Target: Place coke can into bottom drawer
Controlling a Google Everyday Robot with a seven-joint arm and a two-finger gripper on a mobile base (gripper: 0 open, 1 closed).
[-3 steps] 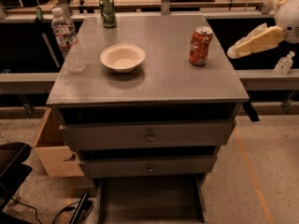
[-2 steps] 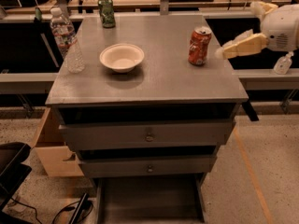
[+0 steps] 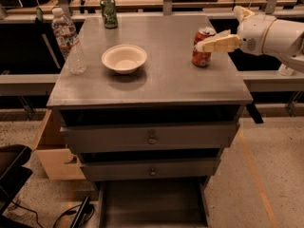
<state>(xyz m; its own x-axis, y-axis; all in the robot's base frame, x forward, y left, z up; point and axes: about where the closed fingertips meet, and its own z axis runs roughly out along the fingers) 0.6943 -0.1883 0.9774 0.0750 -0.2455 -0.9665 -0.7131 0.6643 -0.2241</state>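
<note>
The coke can (image 3: 202, 53), red-orange with a silver top, stands upright on the right side of the grey cabinet top (image 3: 166, 80). My gripper (image 3: 216, 31) reaches in from the right at can height and is open. Its near cream finger (image 3: 219, 43) lies across the can's upper front, and the other finger (image 3: 240, 12) shows farther back. The can still rests on the top. The bottom drawer (image 3: 152, 205) is pulled out below the two upper drawers, and nothing lies on the part of its grey floor that shows.
A white bowl (image 3: 124, 58) sits at the middle left of the top. A clear water bottle (image 3: 68, 39) stands at the left edge and a green can (image 3: 109, 12) at the back left. A cardboard box (image 3: 52, 146) sits on the floor to the left.
My gripper has moved left from beyond the cabinet's right edge to the coke can. Its near finger now overlaps the can. The can has not moved.
</note>
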